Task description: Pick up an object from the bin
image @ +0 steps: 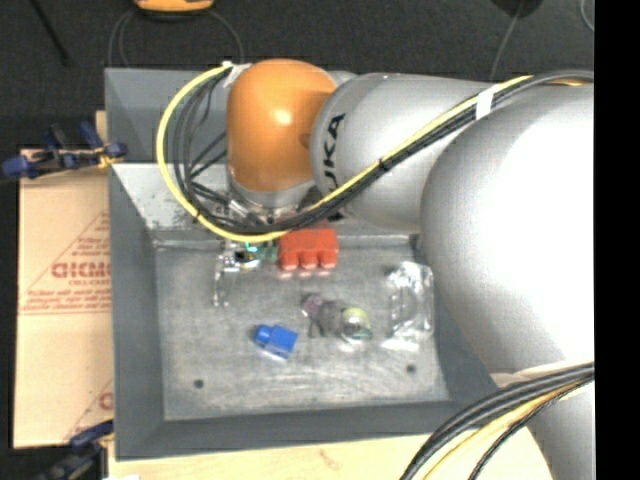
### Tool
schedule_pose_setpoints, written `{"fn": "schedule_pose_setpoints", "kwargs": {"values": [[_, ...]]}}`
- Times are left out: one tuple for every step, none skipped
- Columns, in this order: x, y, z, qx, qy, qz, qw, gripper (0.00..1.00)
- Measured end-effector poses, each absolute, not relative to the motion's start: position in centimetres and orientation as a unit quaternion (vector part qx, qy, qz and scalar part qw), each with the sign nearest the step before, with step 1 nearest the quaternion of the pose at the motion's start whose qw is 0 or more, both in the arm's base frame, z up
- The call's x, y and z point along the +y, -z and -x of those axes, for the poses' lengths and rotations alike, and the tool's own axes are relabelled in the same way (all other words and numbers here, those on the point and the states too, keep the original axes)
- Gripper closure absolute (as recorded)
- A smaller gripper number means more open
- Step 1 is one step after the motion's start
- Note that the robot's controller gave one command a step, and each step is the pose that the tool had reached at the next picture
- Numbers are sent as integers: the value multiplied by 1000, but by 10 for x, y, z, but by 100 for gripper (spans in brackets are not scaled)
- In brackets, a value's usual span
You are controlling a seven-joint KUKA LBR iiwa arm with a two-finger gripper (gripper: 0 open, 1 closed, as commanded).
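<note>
My gripper (236, 258) hangs under the orange-covered wrist over the bin's far left part, low above the floor. Just to its right lies a red block (307, 251) with rounded lobes along its near edge, close to the gripper but apart from it as far as I can tell. A small blue piece (273, 340) lies on the bin floor nearer the front, below and right of the gripper. Nothing shows held in the gripper.
A small purple and clear-green thing (338, 319) sits in the middle of the floor. A crumpled clear plastic wrapper (410, 305) lies at the right, by the arm's bulk. The arm hides the bin's far right.
</note>
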State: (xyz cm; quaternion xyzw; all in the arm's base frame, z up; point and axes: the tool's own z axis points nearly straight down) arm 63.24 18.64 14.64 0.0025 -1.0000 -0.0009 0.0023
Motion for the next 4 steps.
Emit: {"fn": "schedule_pose_setpoints", "kwargs": {"values": [[187, -115, -648, -1000, 1, 2, -1, 0], [119, -79, -630, -999, 4, -44, -14, 0], [79, -114, -643, -994, -1, -105, -4, 0], [57, -75, -582, -998, 3, -69, -10, 0]]}}
